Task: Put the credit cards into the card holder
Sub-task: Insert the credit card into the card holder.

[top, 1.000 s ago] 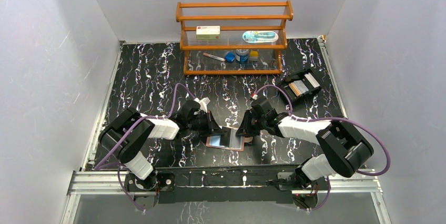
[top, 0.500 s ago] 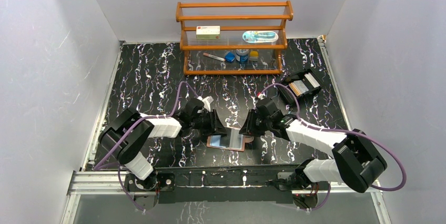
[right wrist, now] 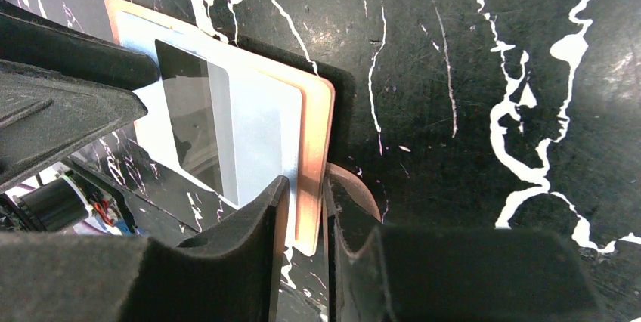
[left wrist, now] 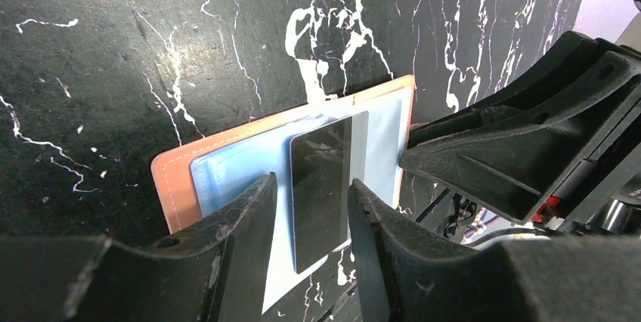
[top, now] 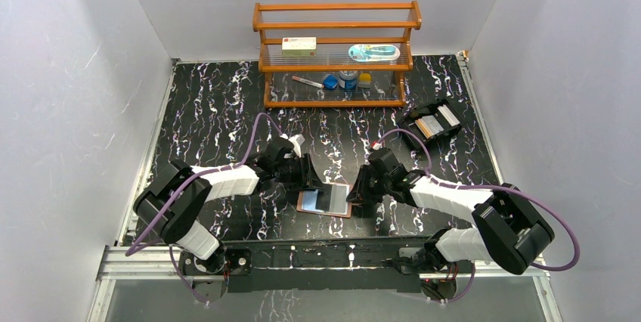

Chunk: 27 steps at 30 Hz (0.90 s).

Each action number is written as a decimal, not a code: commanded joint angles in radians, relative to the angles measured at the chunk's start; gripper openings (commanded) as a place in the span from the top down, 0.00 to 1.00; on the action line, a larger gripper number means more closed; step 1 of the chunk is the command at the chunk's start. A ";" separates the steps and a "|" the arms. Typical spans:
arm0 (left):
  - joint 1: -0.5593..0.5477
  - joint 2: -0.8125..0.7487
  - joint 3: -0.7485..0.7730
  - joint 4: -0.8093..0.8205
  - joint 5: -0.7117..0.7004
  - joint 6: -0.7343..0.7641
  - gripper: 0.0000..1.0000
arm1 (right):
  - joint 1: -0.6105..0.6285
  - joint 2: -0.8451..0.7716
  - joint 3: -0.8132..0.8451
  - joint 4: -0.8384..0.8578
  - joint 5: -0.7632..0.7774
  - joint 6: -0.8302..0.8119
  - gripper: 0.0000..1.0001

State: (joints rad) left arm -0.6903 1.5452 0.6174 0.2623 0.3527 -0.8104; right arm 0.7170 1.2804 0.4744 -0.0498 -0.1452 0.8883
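The card holder (top: 325, 202), a tan-pink wallet with bluish clear sleeves, lies open on the table near the front. A dark, shiny credit card (left wrist: 325, 178) sits partly in a sleeve; it also shows in the right wrist view (right wrist: 189, 110). My left gripper (top: 308, 183) is at the wallet's left side. In the left wrist view the left gripper (left wrist: 311, 186) straddles the card with a small gap, open. My right gripper (top: 357, 195) is part open over the wallet's right cover edge (right wrist: 311, 140), and the right wrist view shows that gripper (right wrist: 306, 182) straddling it. More credit cards (top: 435, 120) lie at the back right.
A black compartment tray (top: 408, 122) holds the other cards at the back right. A wooden rack (top: 336, 27) stands at the back with a white red-labelled box (top: 298, 44) and small items. Both arms crowd the wallet from left and right.
My right gripper has moved nearer to the wallet's right edge. My left gripper has opened wider over the card. The wallet has stayed almost in place.
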 commanded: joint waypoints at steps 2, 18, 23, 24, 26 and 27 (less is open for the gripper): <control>-0.016 0.012 -0.008 -0.019 0.024 -0.015 0.61 | 0.018 0.008 -0.022 0.051 0.005 0.020 0.69; -0.126 0.065 0.112 -0.082 0.026 -0.075 0.63 | 0.034 0.016 -0.054 0.111 0.007 0.076 0.70; -0.137 0.095 0.127 -0.071 0.018 -0.112 0.64 | 0.034 -0.011 -0.102 0.142 0.046 0.137 0.71; -0.137 0.099 0.141 -0.094 0.015 -0.104 0.64 | 0.034 -0.019 -0.106 0.139 0.051 0.140 0.71; -0.134 0.108 0.203 -0.174 -0.016 -0.061 0.64 | 0.034 -0.041 -0.104 0.116 0.066 0.138 0.70; -0.129 0.114 0.227 -0.207 -0.021 -0.040 0.63 | 0.034 -0.053 -0.101 0.096 0.075 0.136 0.70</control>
State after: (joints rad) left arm -0.8082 1.6413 0.7452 0.1619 0.3477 -0.8928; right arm 0.7345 1.2449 0.3943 0.0738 -0.1169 0.9985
